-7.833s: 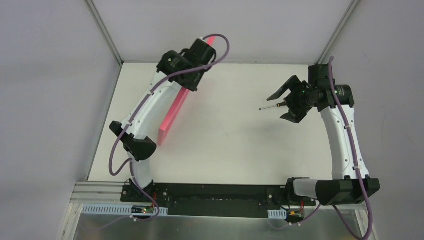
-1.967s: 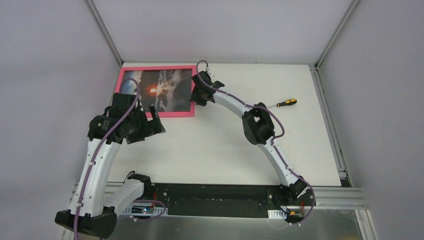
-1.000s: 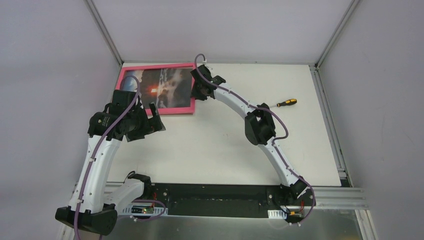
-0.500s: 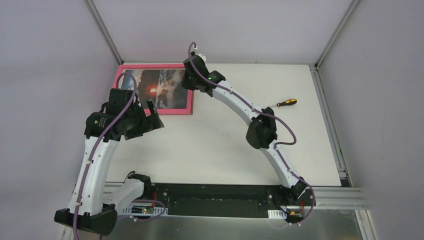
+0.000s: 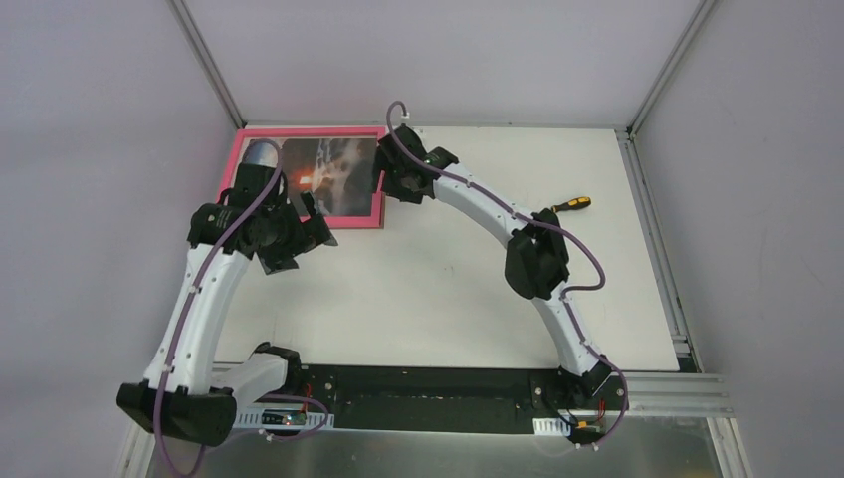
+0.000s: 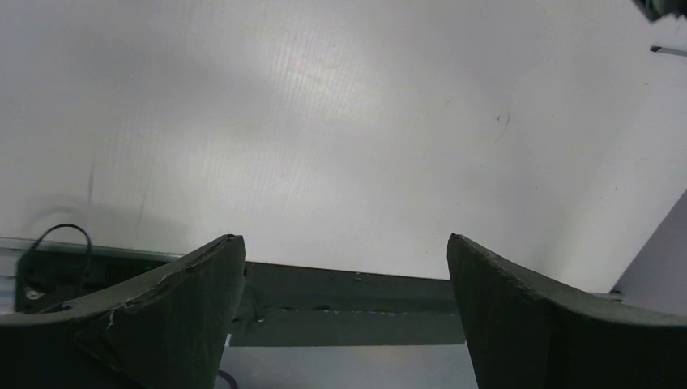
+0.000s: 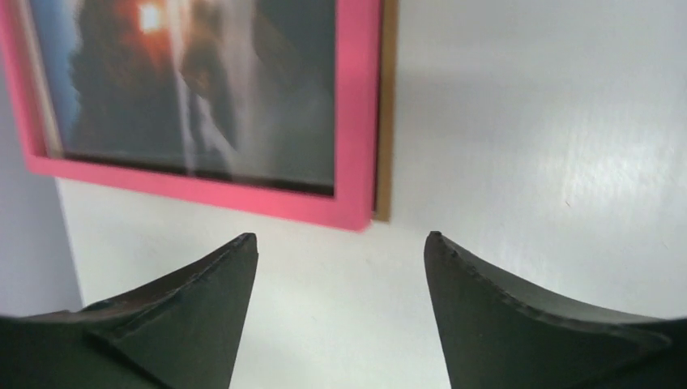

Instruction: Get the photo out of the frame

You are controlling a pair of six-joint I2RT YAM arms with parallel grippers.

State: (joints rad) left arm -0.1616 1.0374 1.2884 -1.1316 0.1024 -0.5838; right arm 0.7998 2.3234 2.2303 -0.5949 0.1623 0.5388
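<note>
Frame (image 7: 357, 113): we see its pink corner just beyond the fingertips of the right gripper (image 7: 340, 236).
Photo (image 7: 202, 89): inside the frame, with brown backing (image 7: 386, 121) peeking past one edge.
Right gripper: spread wide, holding nothing.
Left gripper (image 6: 344, 238): spread wide and empty, over the white table (image 6: 340, 121).

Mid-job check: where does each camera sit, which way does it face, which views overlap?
Top external: fixed above and behind the bases, looking down on the table; left arm and right arm show whole.
Left wrist: on the left arm, facing bare table and the base rail; open left end effector at the bottom.
Right wrist: on the right arm, facing the frame corner and photo; open right end effector below.
Shared: top and right wrist both show frame and photo; left wrist neither.
</note>
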